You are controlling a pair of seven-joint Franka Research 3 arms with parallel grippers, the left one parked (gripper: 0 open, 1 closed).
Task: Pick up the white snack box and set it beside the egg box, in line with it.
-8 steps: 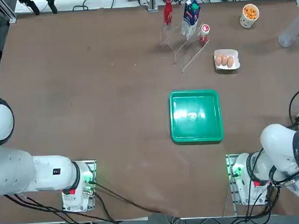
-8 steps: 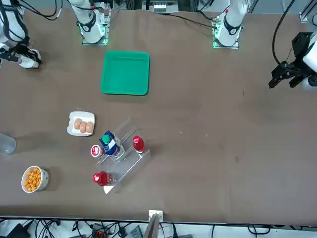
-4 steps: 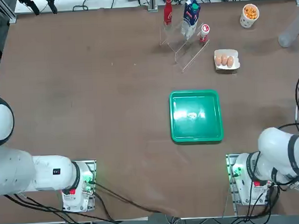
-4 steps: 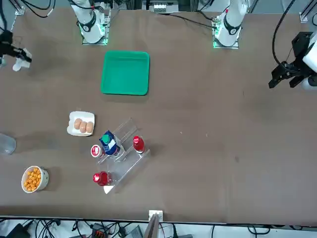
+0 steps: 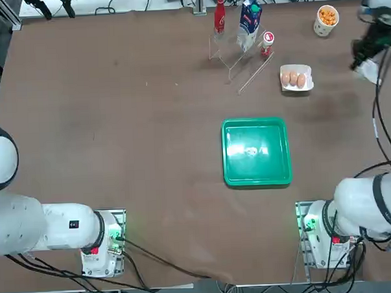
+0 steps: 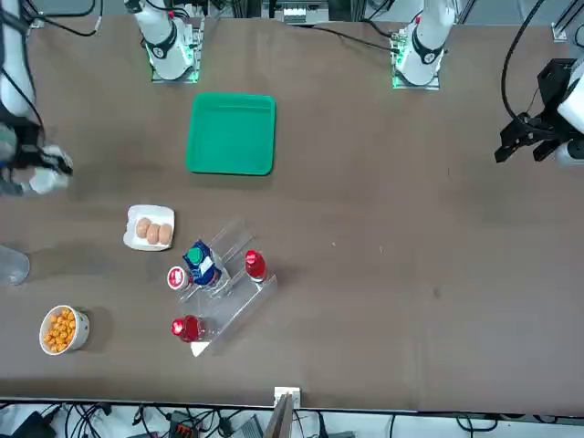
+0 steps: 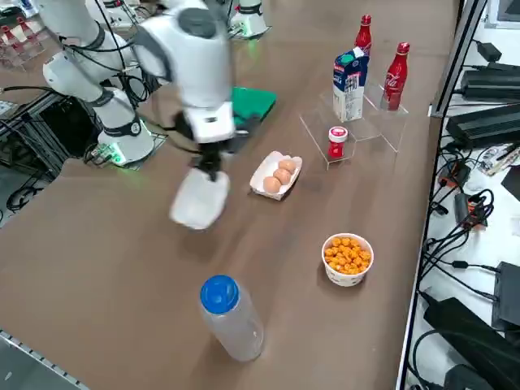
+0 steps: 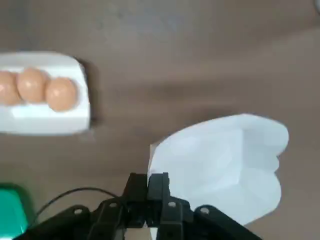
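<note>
My right gripper [image 7: 210,165] hangs above the table's right side, shut on the rim of the white snack box [image 7: 199,201], which dangles tilted below it, clear of the surface. In the wrist view the closed fingertips [image 8: 152,181] pinch the edge of the white snack box [image 8: 225,157], with the egg box [image 8: 42,95] a short way off. The egg box [image 5: 296,78] holds brown eggs and lies flat on the table, to the left of the gripper [image 5: 364,49] in the top view. The front view puts the snack box [image 6: 41,179] near the table's edge, up-left of the egg box [image 6: 151,228].
A green tray [image 5: 257,151] lies mid-table. A clear rack [image 5: 240,50] with two red bottles, a carton and a small jar stands behind the egg box. A cup of orange snacks [image 7: 347,258] and a blue-capped clear bottle [image 7: 230,318] stand near the right edge.
The right arm has risen and moved along the right side of the table, carrying the white snack box closer to the egg box. Gripper stays shut.
</note>
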